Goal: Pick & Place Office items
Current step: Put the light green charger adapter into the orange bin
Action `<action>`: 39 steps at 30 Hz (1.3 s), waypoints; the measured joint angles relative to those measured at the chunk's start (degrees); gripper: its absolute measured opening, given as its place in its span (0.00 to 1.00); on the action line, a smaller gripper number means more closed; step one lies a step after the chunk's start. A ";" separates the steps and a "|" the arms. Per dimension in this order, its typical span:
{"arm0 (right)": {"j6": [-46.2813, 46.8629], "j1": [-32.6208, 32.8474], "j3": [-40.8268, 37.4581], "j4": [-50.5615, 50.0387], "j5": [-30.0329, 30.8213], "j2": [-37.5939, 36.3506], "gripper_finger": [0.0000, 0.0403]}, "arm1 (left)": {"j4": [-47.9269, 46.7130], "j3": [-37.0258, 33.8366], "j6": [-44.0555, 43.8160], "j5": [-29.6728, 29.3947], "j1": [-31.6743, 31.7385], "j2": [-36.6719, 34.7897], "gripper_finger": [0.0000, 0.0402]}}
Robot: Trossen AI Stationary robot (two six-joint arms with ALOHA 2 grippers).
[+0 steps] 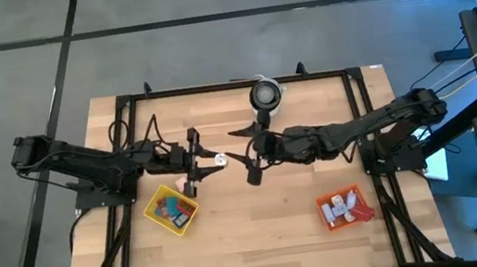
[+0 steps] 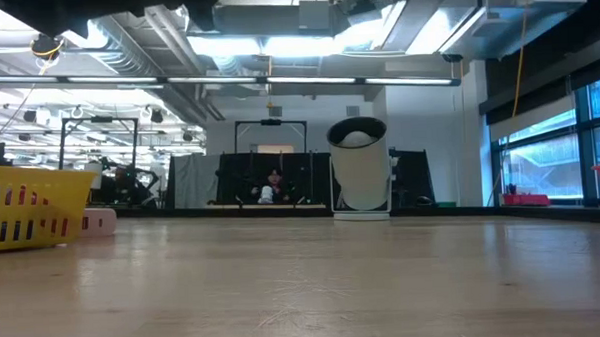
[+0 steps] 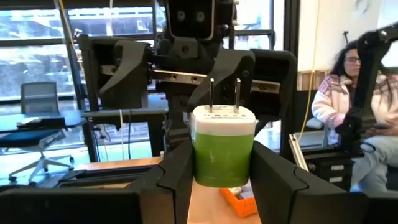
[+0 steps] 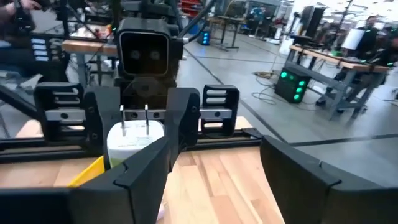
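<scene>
My left gripper (image 1: 208, 159) (image 3: 222, 163) is over the table's middle, shut on one office item, a small green plug adapter (image 3: 224, 152) with a white cap and two metal prongs (image 3: 224, 93). From above, the adapter (image 1: 220, 159) shows as a white speck. My right gripper (image 1: 247, 156) (image 4: 217, 149) faces it from the table's right, open, its fingers standing apart just short of the prongs and touching nothing. The right wrist view shows the adapter (image 4: 134, 142) in the left gripper. Other small pieces lie in the yellow tray (image 1: 172, 208) and the orange tray (image 1: 342, 208). My left gripper pinches the adapter's green body (image 3: 204, 163) between its two fingers, one on each side. The fingers (image 3: 176, 171) come level from the table's left. The white pronged end sticks out past the fingertips toward the right gripper. The adapter is lifted clear of the table.
A white round open-topped container with a dark inside (image 1: 266, 94) (image 2: 358, 166) stands near the far edge, behind the right gripper. Seen from table height, the yellow tray (image 2: 31, 203) is at the left with a pale piece (image 2: 98, 222) beside it. A person (image 3: 348, 93) sits beyond the table.
</scene>
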 joint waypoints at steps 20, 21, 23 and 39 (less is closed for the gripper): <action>1.98 3.50 5.77 -11.09 1.31 -0.48 0.64 | -1.19 0.00 2.78 2.29 2.35 -1.77 0.31; 1.99 3.33 5.77 -10.21 0.40 -0.25 0.64 | -1.21 0.00 2.74 2.23 2.36 -1.77 0.31; 1.99 2.98 5.76 -9.18 -0.31 0.08 0.64 | -1.21 0.00 2.75 2.16 2.38 -1.77 0.31; 2.36 0.75 5.73 -4.45 -4.76 3.23 0.64 | -0.71 0.13 0.48 5.12 2.36 -1.68 0.31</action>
